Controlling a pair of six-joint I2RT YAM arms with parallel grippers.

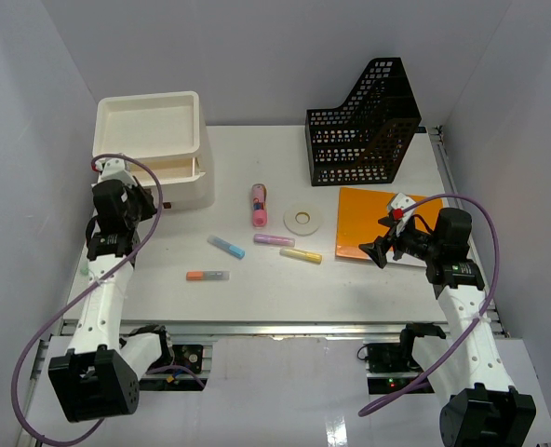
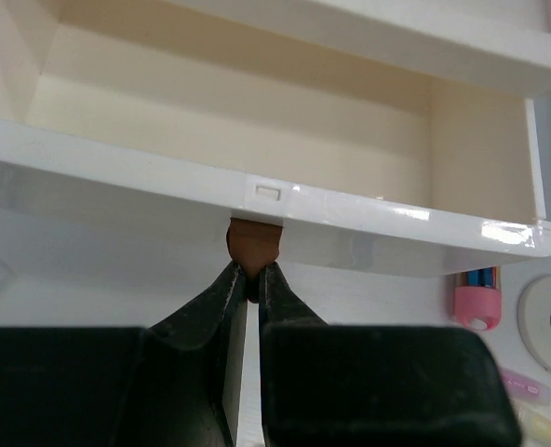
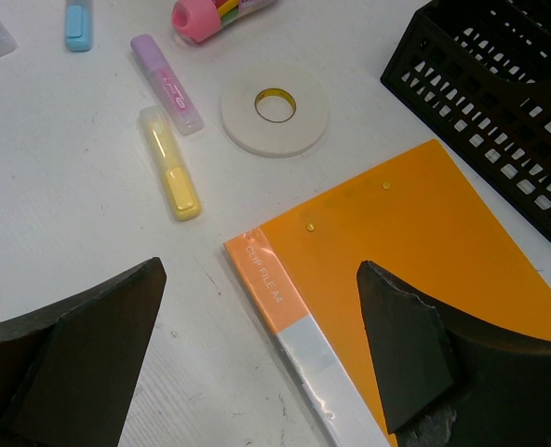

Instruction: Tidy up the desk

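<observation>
White tabletop (image 1: 257, 289) is boxed in by white walls (image 1: 257, 56); a metal rail (image 1: 285, 328) is fitted along the near edge. Left: drawer box (image 1: 154, 149) at back, left end effector (image 2: 253, 277) clamped on its brown knob (image 2: 252, 244). Centre: markers (image 1: 274, 239) and tape roll (image 1: 302, 219) are scattered. Right: right end effector (image 3: 259, 279) is held wide apart over an orange folder (image 3: 424, 251), printed "CLIP FILE A4"; black rack (image 1: 364, 126) behind.
</observation>
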